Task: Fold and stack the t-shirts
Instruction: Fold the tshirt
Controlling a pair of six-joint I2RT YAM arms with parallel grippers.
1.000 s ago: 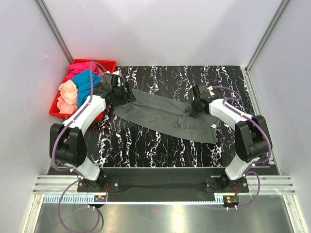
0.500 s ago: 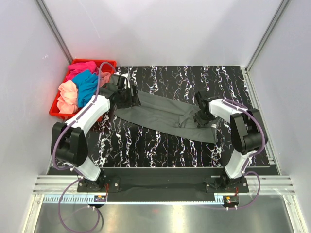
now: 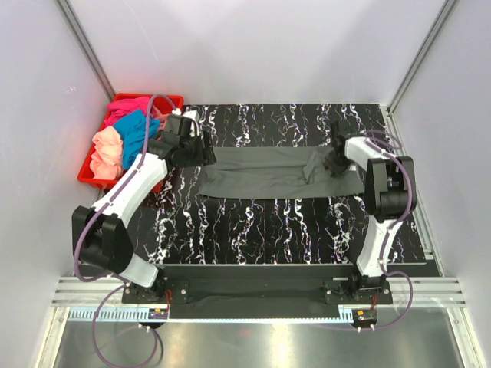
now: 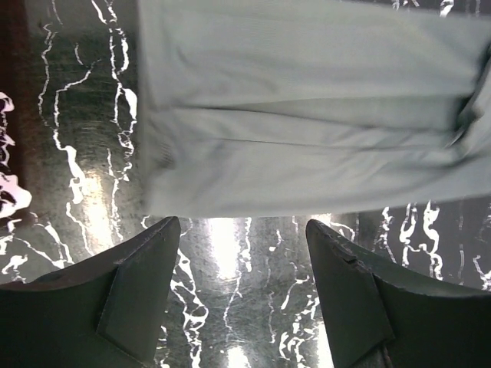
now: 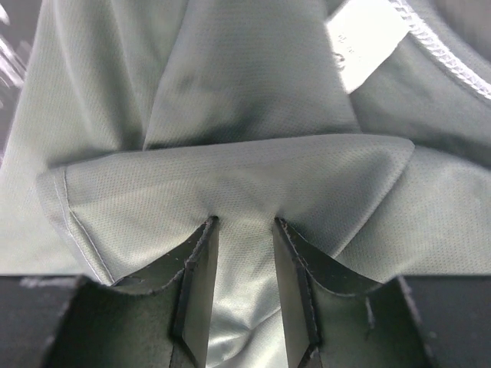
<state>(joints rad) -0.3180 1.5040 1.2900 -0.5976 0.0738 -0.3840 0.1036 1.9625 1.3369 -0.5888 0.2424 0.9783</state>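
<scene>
Your grey shirt (image 3: 268, 172), a fine matte knit with stitched hems and a white tag (image 5: 364, 38), lies as a long flat band across the glossy black, white-veined surface (image 3: 253, 222). Your left fingers (image 4: 142, 299) stand wide apart over bare surface just beside its left edge, holding nothing. Your right fingers (image 5: 196, 284) are part open, pressing on the cloth near its right end.

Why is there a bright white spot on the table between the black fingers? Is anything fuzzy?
Left wrist view: lamp glare bounces off the glossy table between the open fingers, and the shirt looks smeared near the right edge. Right wrist view: the cloth weave is sharp, but the white tag is washed out. Top view: even light, soft shadows.
</scene>
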